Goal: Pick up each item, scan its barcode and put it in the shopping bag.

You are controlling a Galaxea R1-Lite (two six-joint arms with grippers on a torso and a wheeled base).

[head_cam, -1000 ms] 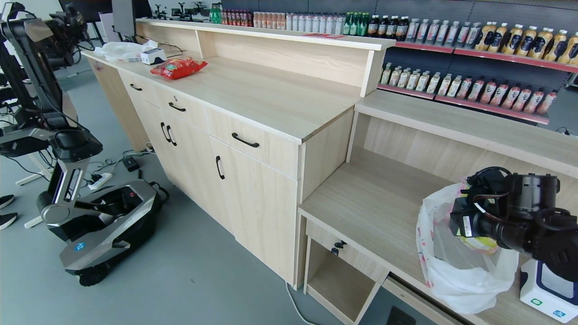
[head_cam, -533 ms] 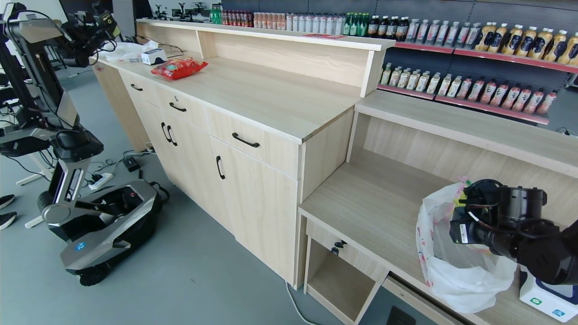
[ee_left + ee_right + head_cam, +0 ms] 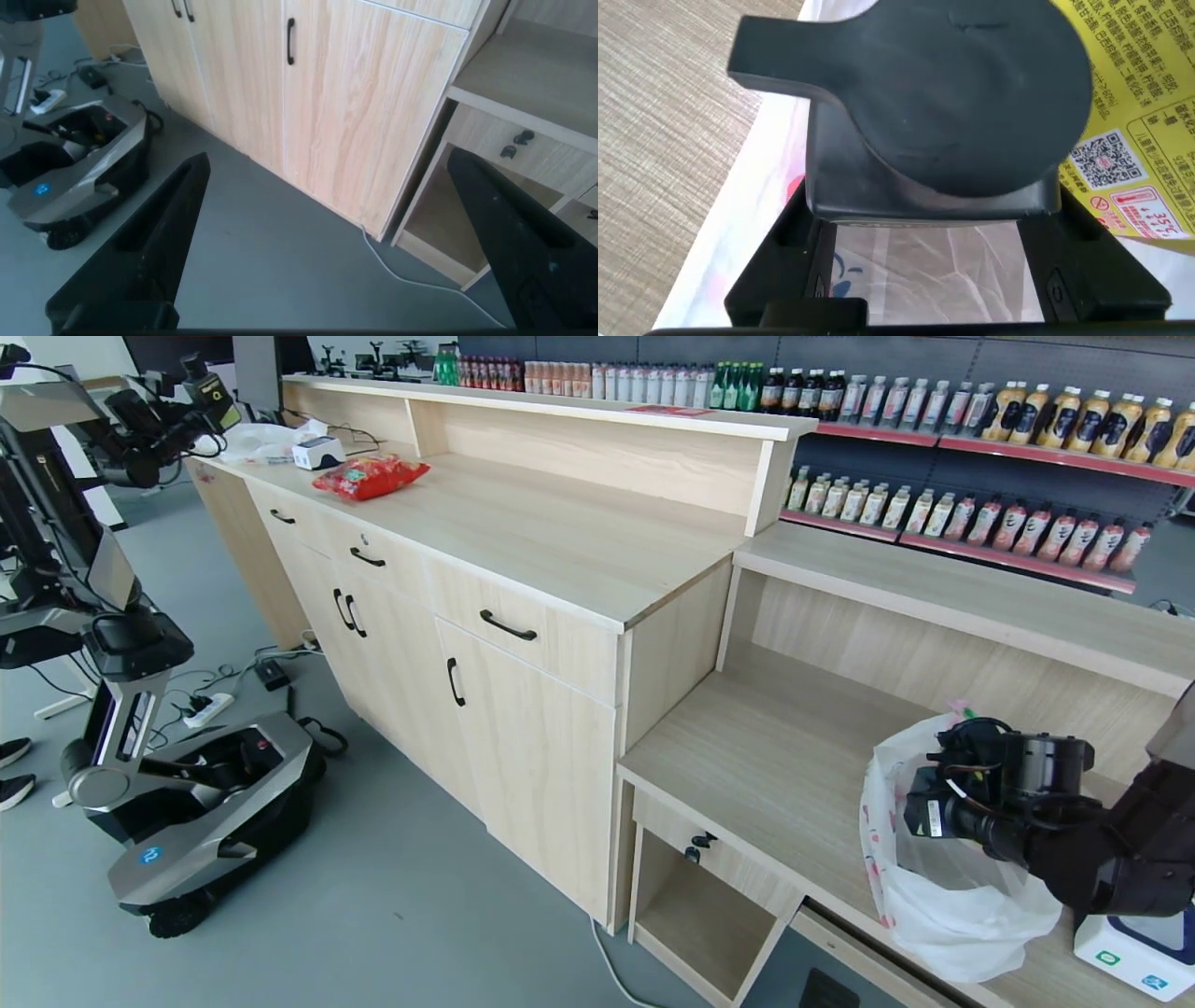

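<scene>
shelves of bottled drinks (image 3: 934, 411) run behind a light wooden counter. its low table (image 3: 775, 747) carries the shopping bag (image 3: 934, 905), a thin white plastic one standing open near the front edge toward the right end, with the white scanner (image 3: 1130, 947) just beside it on the right. the right end effector (image 3: 962, 775) sits at the bag's mouth. the right wrist view looks down into the bag past a yellow packet (image 3: 1130, 121), glossy and printed, with a square code on it. i cannot tell whether the end effector is clamped on the packet or the packet lies loose in the bag. the step in hand looks like the drop into the bag. the left end effector (image 3: 327, 159) hangs with its fingers wide apart and nothing between them, over the grey floor before the cabinet doors. a red packet (image 3: 371, 476) lies toward the far left end of the higher table (image 3: 560, 532), well apart from the bag. the next move probably calls for lifting clear without snagging the limp film, then travelling to the red one.
</scene>
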